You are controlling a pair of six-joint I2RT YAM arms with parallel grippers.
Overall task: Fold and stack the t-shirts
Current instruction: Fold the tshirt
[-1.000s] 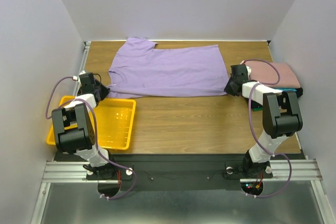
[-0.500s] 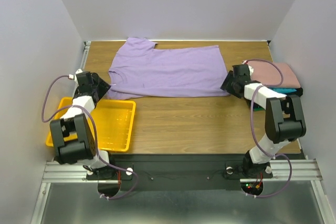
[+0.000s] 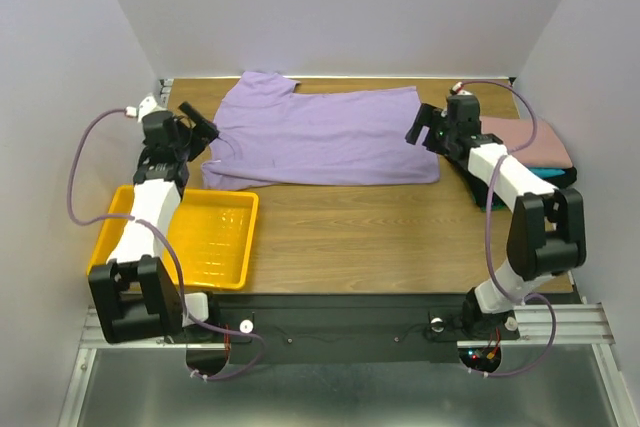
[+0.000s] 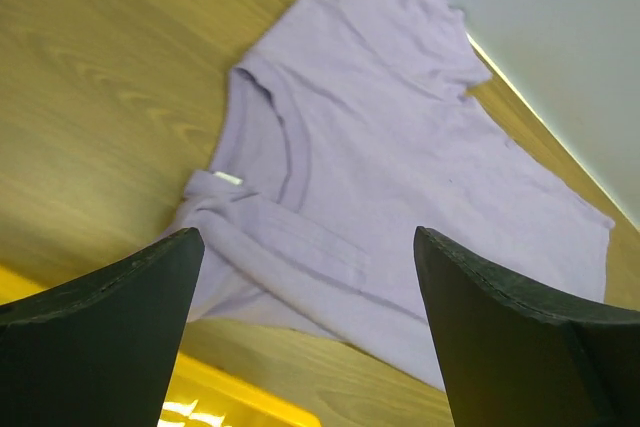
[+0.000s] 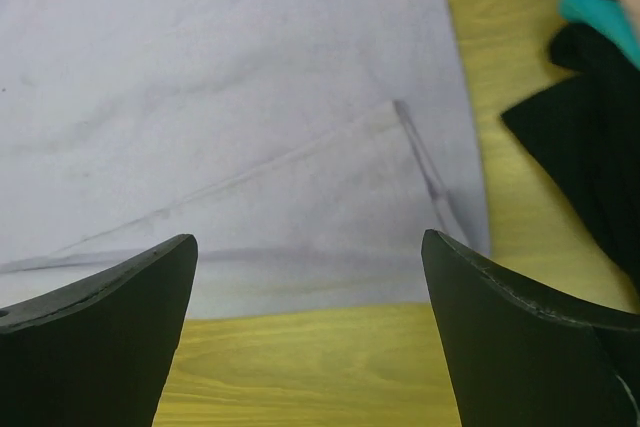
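Lavender t-shirt [image 3: 320,137] is lying flat across the far half of the table [image 3: 380,227], with its near edge folded over. The left gripper [image 3: 203,122] is hovering wide open over the collar end, and the right gripper [image 3: 420,127] likewise over the hem. Neither is holding anything. In judgement, both should be pinching the folded edge together and level, keeping the crease straight.

Lavender shirt [image 4: 400,187]: spread flat on the bench [image 4: 110,77]
Left end effector [image 4: 305,322]: fingers wide apart above it
Yellow tray [image 4: 225,402]: bottom edge
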